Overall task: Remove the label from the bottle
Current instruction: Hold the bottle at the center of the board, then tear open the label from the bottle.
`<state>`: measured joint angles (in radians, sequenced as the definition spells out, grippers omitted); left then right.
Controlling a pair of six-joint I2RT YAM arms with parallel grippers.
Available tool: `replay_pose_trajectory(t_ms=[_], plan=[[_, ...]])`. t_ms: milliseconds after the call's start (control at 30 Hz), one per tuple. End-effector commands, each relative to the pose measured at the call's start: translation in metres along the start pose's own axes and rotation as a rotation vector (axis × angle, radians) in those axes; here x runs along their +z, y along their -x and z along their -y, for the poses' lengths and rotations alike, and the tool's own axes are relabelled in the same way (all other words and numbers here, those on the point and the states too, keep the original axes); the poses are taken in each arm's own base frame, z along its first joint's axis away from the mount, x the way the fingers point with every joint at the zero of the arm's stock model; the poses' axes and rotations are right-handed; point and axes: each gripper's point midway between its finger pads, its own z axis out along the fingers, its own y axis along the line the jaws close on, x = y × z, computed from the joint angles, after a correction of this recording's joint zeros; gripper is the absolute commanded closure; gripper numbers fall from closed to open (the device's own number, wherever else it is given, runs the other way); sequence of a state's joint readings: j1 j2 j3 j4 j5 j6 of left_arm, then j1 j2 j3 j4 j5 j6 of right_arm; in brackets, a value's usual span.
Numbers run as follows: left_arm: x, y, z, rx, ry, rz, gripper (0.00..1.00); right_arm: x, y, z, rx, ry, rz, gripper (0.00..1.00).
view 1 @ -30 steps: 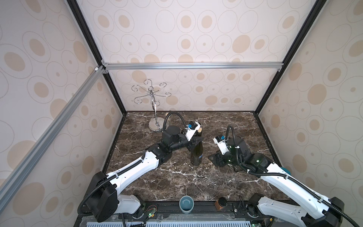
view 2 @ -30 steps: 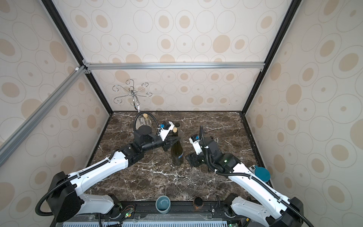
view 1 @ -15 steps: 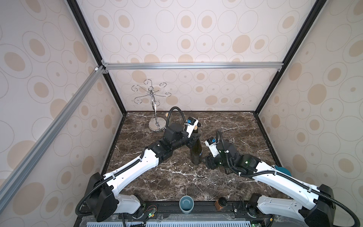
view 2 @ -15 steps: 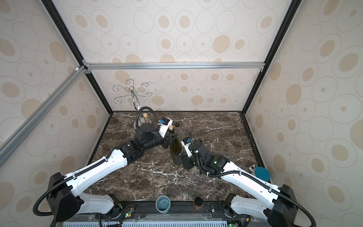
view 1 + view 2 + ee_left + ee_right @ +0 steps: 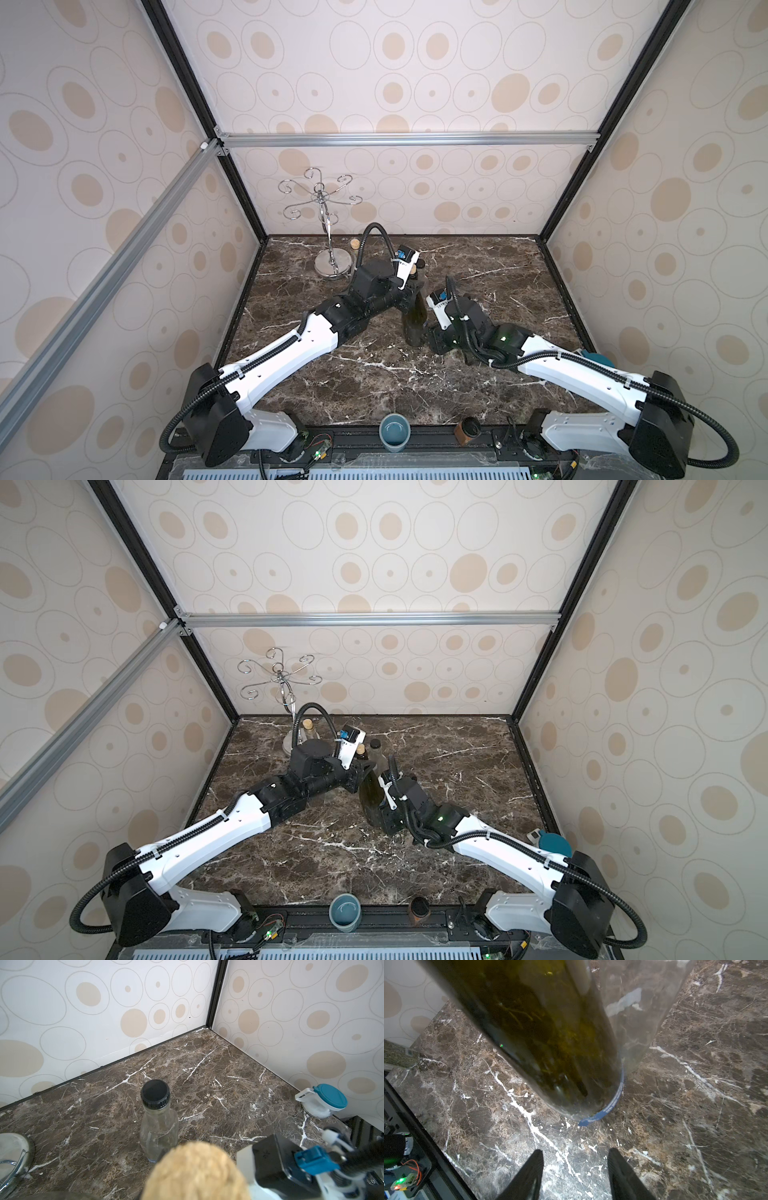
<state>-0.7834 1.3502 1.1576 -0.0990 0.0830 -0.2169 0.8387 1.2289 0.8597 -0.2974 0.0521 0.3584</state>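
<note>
A dark green bottle (image 5: 417, 320) (image 5: 372, 800) with a cork (image 5: 197, 1172) is held a little tilted mid-table. My left gripper (image 5: 411, 296) (image 5: 361, 777) is shut on its neck, just under the cork. In the left wrist view the jaws are hidden behind the blurred cork. A narrow blue label strip (image 5: 610, 1103) curves round the bottle's foot (image 5: 550, 1043). My right gripper (image 5: 575, 1150) (image 5: 432, 338) sits low beside the bottle's base. It is open, with only marble between its black fingers (image 5: 529, 1174).
A clear bottle (image 5: 159, 1132) with a black cap stands just behind the green one. A chrome glass rack (image 5: 330, 266) is at the back left. A teal-lidded container (image 5: 324, 1101) sits by the right wall. A blue cup (image 5: 394, 430) and a brown cup (image 5: 468, 428) are at the front edge.
My right arm has slid left, up to the green bottle's base, and its jaws have narrowed. The left gripper has kept its hold on the neck.
</note>
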Motion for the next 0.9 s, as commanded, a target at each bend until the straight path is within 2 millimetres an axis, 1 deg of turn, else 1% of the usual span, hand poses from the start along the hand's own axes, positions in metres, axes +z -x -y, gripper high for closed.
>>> replay_pose_trajectory(t_ms=[0, 133, 267, 467, 700, 867], plan=[[-0.006, 0.03, 0.01, -0.024, -0.025, 0.072, 0.93, 0.003, 0.008, -0.002, 0.015, -0.009, 0.027, 0.49], [-0.005, 0.03, 0.012, -0.021, -0.034, 0.07, 0.93, 0.007, 0.009, 0.0, 0.015, -0.026, 0.023, 0.52], [-0.003, 0.028, 0.016, -0.016, -0.049, 0.063, 0.92, 0.011, 0.011, 0.002, 0.021, -0.042, 0.028, 0.57], [-0.003, 0.028, 0.019, -0.008, -0.057, 0.06, 0.91, 0.013, 0.013, 0.004, 0.03, -0.054, 0.045, 0.64], [-0.001, 0.027, 0.021, 0.002, -0.063, 0.052, 0.91, 0.017, 0.012, 0.007, 0.034, -0.066, 0.04, 0.67], [0.0, 0.026, 0.022, 0.006, -0.065, 0.045, 0.9, 0.018, 0.011, 0.009, 0.04, -0.078, 0.042, 0.71]])
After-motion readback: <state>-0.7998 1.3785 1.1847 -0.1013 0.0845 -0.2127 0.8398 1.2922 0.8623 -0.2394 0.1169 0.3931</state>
